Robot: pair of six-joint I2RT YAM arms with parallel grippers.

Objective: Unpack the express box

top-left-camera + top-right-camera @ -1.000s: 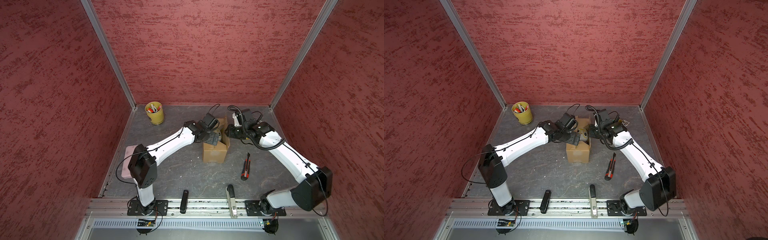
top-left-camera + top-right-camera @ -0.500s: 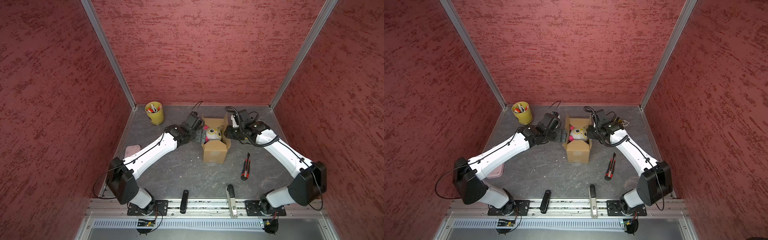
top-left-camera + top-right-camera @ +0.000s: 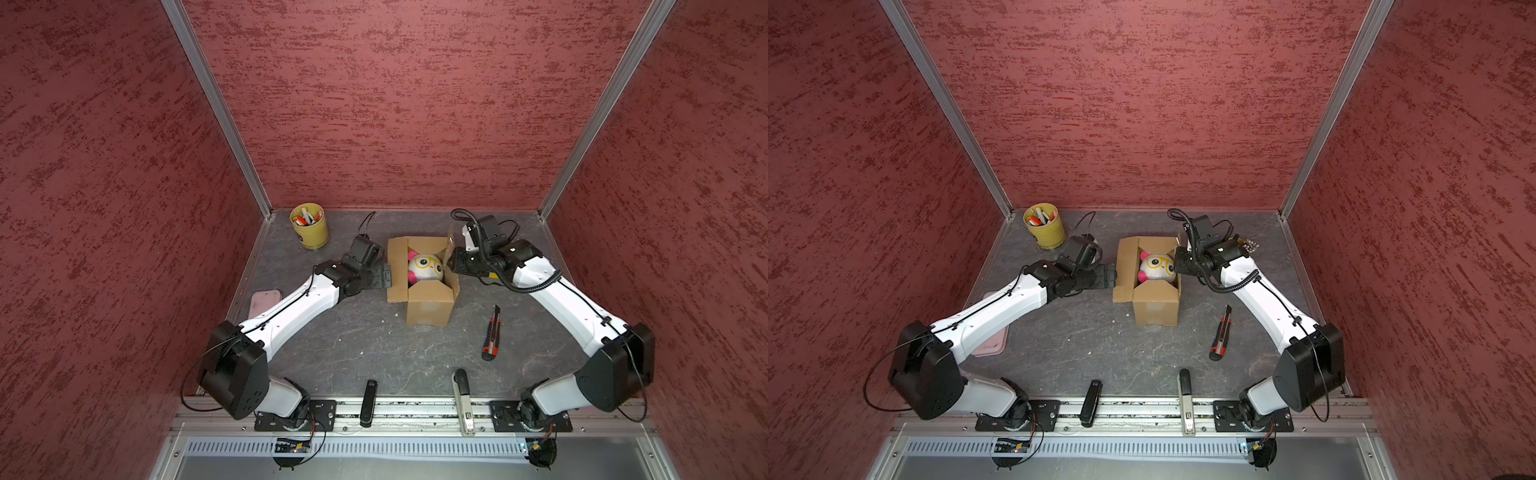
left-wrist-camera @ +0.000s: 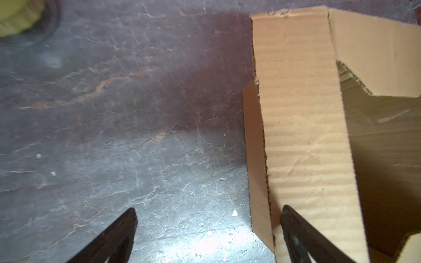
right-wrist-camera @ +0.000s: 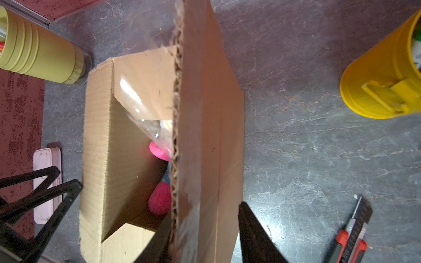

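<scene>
Right wrist view looks along the upright right flap of the express box [image 5: 98, 159]; the right gripper [image 5: 205, 214] straddles that flap with its fingers [image 5: 252, 230] about half closed, one inside the carton and one against the flap's outer face, holding it up. In both top views the express box [image 3: 430, 305] stands open near the middle of the grey table [image 3: 374, 340], towards the back; a white plush toy [image 3: 426, 268] with pink ears lies inside. The left gripper [image 3: 384, 275] sits just beside the folded-out left flap, spread wide and holding nothing; the left wrist view shows one finger [image 4: 293, 230] over the flap's edge. An orange utility knife [image 3: 492, 332] lies right of the box; a yellow pen cup [image 3: 309, 226] stands in the back left corner.
</scene>
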